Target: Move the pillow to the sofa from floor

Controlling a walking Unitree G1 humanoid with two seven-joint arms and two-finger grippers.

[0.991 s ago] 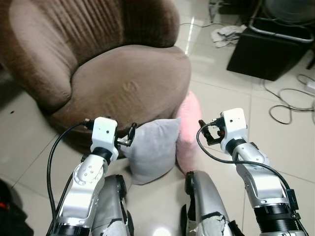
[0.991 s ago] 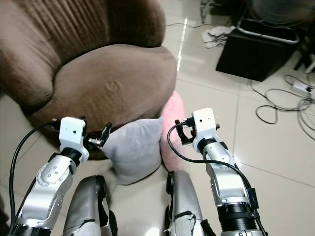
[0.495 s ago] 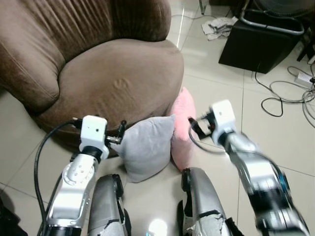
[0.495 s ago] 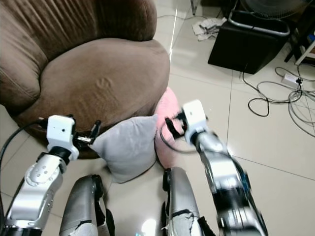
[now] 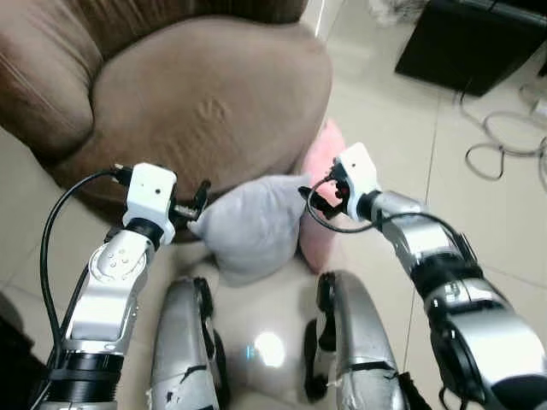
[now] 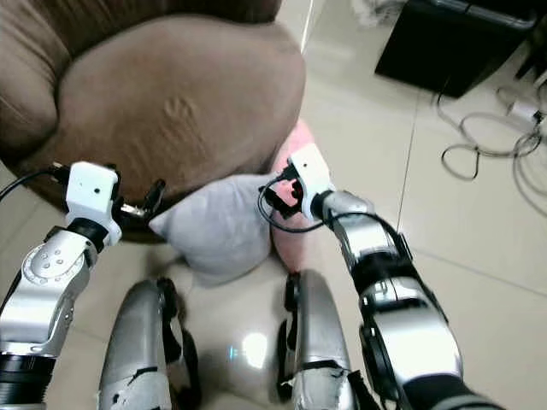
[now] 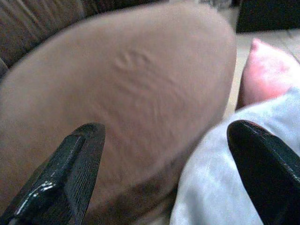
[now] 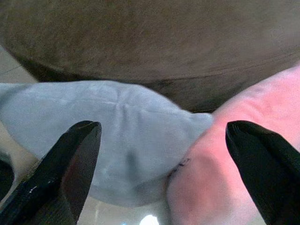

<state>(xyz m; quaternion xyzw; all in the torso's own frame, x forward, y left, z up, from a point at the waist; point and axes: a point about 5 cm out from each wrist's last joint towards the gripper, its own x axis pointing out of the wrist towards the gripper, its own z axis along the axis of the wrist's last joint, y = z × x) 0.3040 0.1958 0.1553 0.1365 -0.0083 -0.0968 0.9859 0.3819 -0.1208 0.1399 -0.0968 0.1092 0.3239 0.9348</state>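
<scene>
Ideally both hands, left hand (image 5: 202, 199) and right hand (image 5: 318, 195), fingers spread apart, closed evenly on the grey pillow (image 5: 248, 224) against the sofa (image 5: 205, 102).

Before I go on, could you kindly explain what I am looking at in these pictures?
A humanoid robot looks down from its head camera at its own silver arms. Two cushions lean against a brown sofa on the tiled floor: a grey pillow and a pink pillow. The left gripper and right gripper flank the grey one, both open, holding nothing. The two close-ups come from wrist cameras looking between each gripper's black fingers.
</scene>
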